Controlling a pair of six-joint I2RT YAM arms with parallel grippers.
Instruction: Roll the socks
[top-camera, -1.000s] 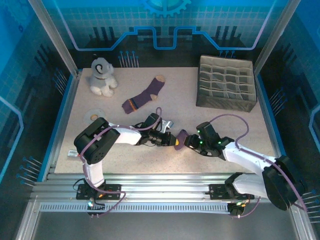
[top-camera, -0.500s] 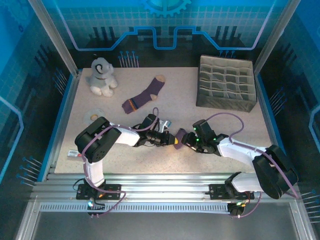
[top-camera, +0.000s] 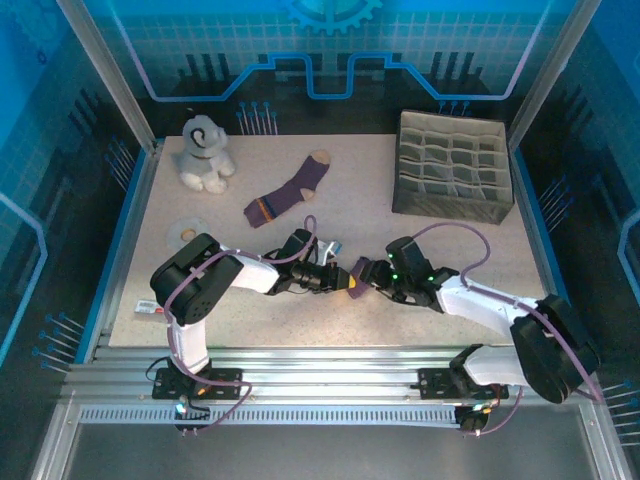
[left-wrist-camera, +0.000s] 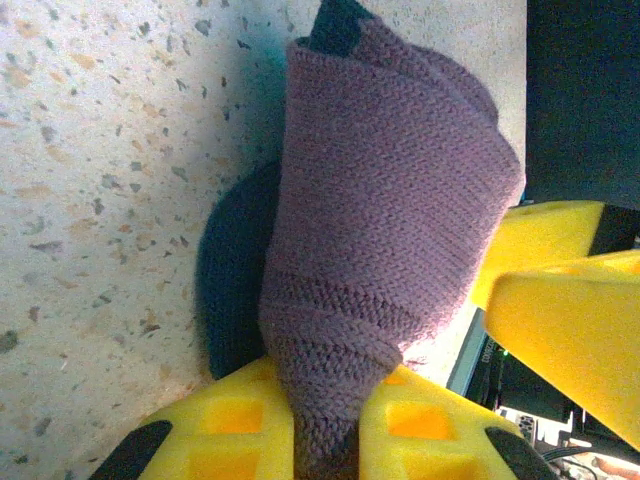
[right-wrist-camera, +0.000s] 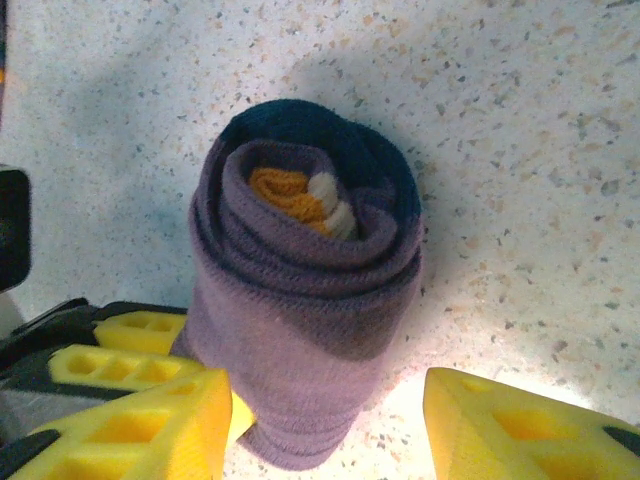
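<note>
The rolled purple knit sock with a navy toe (top-camera: 360, 270) lies at the front middle of the speckled table (top-camera: 450, 240), one end pinched tight in the left gripper (left-wrist-camera: 325, 425), its length pointing straight out between the right gripper (right-wrist-camera: 330, 420)'s open jaws

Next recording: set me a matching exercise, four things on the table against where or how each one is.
Things: 1 rolled sock; 2 flat sock; 3 plush toy; 4 divided box.
Places: a far left corner; b pinched in the left gripper; c far right side; d lying loose, centre back.
Pairs: 1-b, 2-d, 3-a, 4-c.
</note>
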